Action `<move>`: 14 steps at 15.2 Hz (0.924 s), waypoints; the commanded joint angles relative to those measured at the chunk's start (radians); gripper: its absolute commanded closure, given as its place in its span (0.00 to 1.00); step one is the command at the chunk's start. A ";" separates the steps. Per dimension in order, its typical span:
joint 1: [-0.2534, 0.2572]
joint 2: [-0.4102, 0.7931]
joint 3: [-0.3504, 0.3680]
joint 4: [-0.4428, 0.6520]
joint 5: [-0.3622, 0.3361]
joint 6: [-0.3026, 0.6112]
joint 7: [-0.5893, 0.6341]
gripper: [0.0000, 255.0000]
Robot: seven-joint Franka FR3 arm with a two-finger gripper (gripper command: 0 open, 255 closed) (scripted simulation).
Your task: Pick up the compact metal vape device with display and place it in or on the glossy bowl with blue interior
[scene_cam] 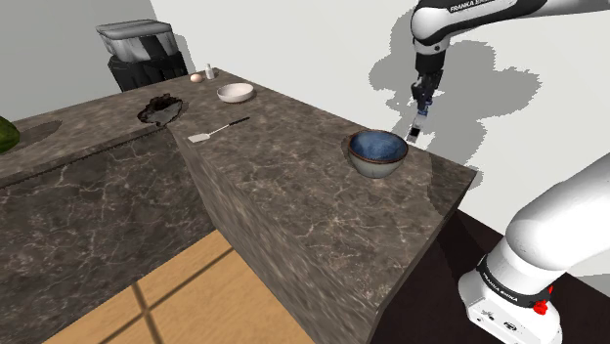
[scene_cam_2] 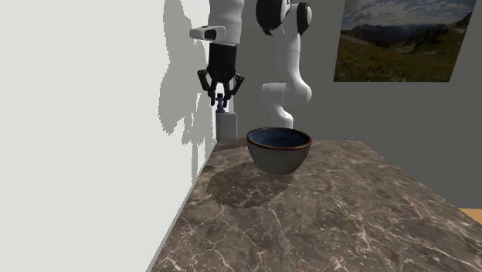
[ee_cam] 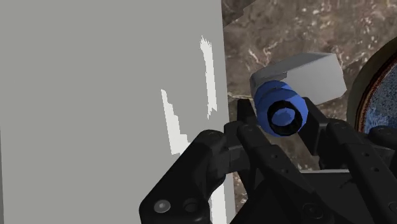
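- Hand (scene_cam_2: 222,97) hangs fingers-down over the counter's (scene_cam_2: 332,209) wall-side edge, close to the corner nearest the stand. Its fingers (ee_cam: 316,127) are drawn in most of the way and clasp the blue cap (ee_cam: 283,109) of the vape device (scene_cam_2: 225,126) from either side.
- The device's grey, boxy body hangs straight below the hand, with its long axis upright and the cap uppermost. Its base sits low over the counter beside the wall (scene_cam_2: 93,154). I judge it just clear of the surface, though the views do not settle that.
- Next out is the bowl (scene_cam_2: 274,161), grey outside with a brown rim and a blue inside. It stands near the same end of the counter, a little in from the wall-side edge. It is near the device but not touching it, towards the shoulder view's left and the second exterior view's right.
- The coming move turns on that offset, as I read it: a short sideways carry away from the wall. The base looks to hang lower than the rim, so the device probably needs lifting before it crosses.
- Farthest off, a small white dish (scene_cam: 236,93) and a spatula (scene_cam: 217,129) lie towards the counter's other end, well apart from the carry.
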 commanded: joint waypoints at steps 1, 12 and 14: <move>0.001 0.003 0.002 0.029 0.003 -0.026 -0.004 1.00; 0.005 0.005 0.009 0.178 0.010 -0.172 -0.026 1.00; 0.005 0.008 0.010 0.208 0.011 -0.198 -0.030 1.00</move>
